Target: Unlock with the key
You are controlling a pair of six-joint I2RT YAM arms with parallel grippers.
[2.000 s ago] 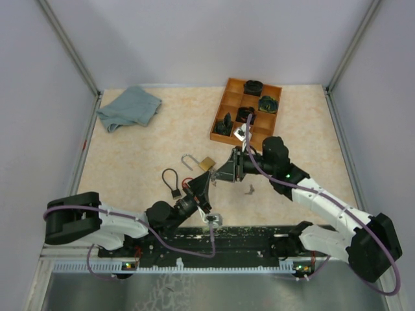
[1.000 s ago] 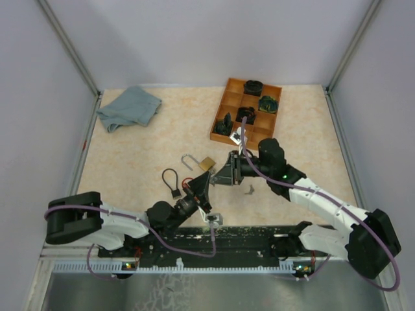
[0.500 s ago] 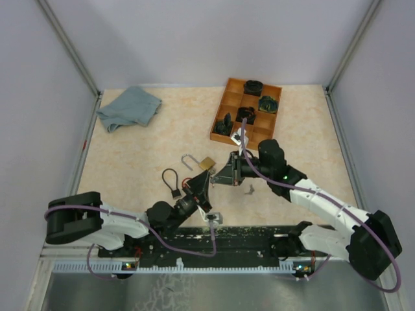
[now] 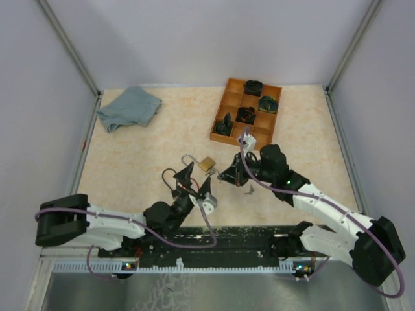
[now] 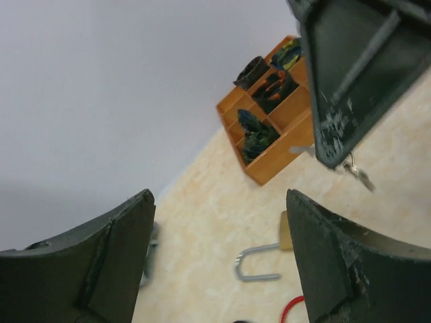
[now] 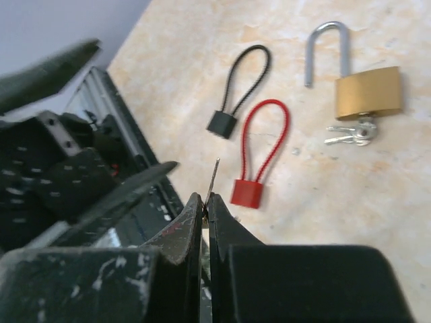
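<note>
Right gripper (image 6: 205, 202) jaws pinched shut on small key (image 6: 215, 176), likely stiff, slippery, grip its flat head; left gripper (image 5: 217, 202) jaws wide, empty

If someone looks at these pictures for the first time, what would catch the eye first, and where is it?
The brass padlock lies mid-table, shackle open, a bunch of keys at its base, with a red cable lock and a black cable lock beside it. Near them the right pincer is shut on a thin key, opposite the wide-open left pincer. An orange tray sits at the far edge.
</note>
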